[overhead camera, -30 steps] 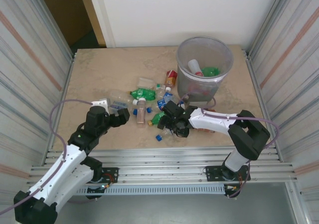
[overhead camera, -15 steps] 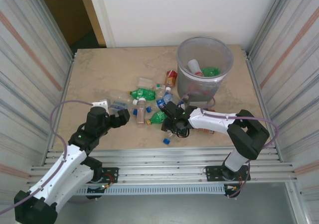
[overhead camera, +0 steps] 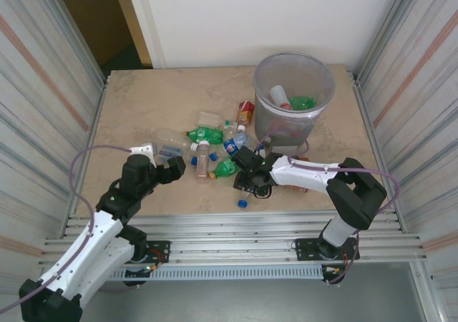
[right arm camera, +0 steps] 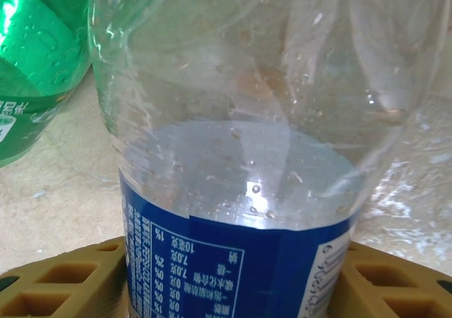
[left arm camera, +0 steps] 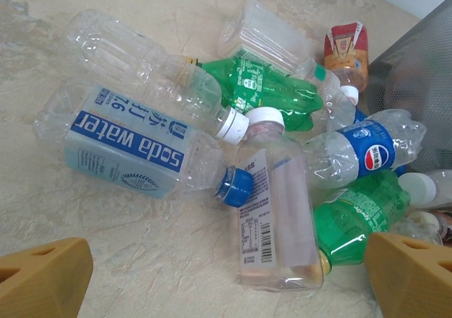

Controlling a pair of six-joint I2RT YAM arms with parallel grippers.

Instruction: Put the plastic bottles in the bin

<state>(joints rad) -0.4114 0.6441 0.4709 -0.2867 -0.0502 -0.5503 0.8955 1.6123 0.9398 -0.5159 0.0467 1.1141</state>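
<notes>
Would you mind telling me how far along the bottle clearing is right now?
Early days. Done: a green bottle and a white-capped bottle lie in the bin. In hand: the right gripper clasps a blue-labelled clear bottle. Remaining: the pile of roughly ten bottles on the table, in front of the open left gripper.

The bin (overhead camera: 318, 118) is standing at the far right of the table (overhead camera: 143, 100), with two bottles (overhead camera: 280, 95) lying inside it. The pile of bottles (overhead camera: 207, 134) is lying mid-table, just left of the bin and nearer to me. I am holding my left gripper (overhead camera: 163, 159) at the pile's near-left side. My right gripper (overhead camera: 247, 175) is sitting at its near-right edge, with one bottle (right arm camera: 240, 191) lying between the fingers and touching both. The held bottle's cap (overhead camera: 242, 203) is sticking out just in front of it.
</notes>
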